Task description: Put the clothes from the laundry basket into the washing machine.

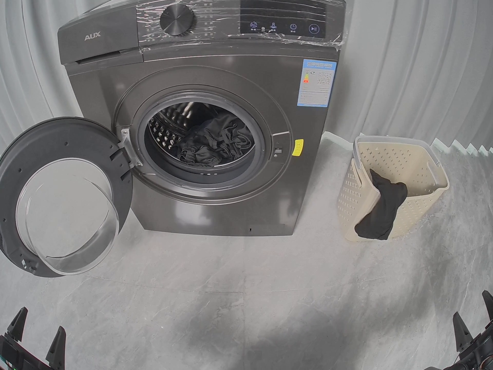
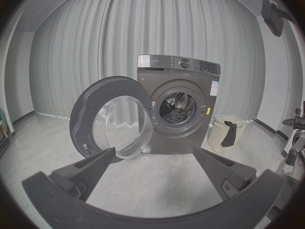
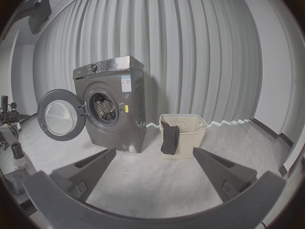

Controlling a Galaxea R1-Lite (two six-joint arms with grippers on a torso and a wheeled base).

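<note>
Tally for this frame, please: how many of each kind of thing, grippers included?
Washing machine: 1
Laundry basket: 1
Dark clothing: 2 lots, a garment over the basket's rim and a heap inside the machine; pieces in the heap cannot be told
Grippers: 2, left gripper and right gripper, both open
Total: 6

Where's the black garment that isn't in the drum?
In the head view, the black garment hangs over the front rim of the laundry basket, which stands just right of the washing machine.
</note>
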